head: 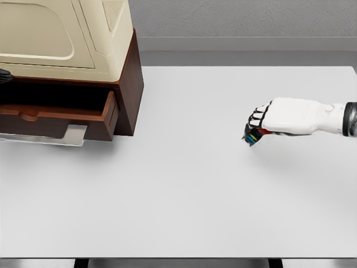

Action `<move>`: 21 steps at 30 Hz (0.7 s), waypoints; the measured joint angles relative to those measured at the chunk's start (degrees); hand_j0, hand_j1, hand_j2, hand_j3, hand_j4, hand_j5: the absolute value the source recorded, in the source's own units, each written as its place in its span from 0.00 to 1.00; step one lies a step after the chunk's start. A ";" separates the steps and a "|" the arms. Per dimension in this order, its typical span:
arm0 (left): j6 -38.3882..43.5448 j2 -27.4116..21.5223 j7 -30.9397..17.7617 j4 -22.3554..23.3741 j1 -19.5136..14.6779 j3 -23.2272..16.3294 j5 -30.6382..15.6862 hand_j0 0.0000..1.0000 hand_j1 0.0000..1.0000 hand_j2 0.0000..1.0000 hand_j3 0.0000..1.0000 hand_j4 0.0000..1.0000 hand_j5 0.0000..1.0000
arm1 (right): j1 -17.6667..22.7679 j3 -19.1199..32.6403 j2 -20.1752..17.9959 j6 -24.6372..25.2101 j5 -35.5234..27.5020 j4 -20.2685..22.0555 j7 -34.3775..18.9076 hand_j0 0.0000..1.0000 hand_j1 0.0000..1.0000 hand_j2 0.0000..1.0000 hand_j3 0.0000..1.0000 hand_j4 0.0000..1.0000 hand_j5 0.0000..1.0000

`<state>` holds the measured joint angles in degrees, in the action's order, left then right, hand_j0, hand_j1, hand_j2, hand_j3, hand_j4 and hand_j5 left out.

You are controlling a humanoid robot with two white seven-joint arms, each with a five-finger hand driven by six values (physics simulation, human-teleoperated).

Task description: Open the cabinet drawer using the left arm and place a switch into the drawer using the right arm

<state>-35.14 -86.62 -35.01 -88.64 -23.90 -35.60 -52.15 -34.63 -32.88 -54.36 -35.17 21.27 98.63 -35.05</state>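
Drawer (56,114) is already pulled open. Switch (254,135) is clamped in right hand (279,120). Carry is next: a long move leftward to the drawer, well apart from the hand.

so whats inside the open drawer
Nothing visible: the drawer is pulled open, but its front hides most of the dark interior. The switch sits in the right robot hand, over the table.

cabinet (125,84) cut off left, switch (254,135) mostly hidden by fingers (256,117)
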 measured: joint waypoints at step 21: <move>0.00 -0.84 0.00 5.71 0.00 -0.27 -0.19 0.91 0.91 0.91 0.91 0.91 0.91 | -12.39 -1.66 18.91 -0.14 0.17 -2.08 -0.04 0.41 0.41 0.41 0.41 0.41 0.41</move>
<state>-35.14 -87.47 -35.01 -82.93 -23.90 -35.87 -52.33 -47.02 -34.54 -35.46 -35.31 21.44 96.55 -35.08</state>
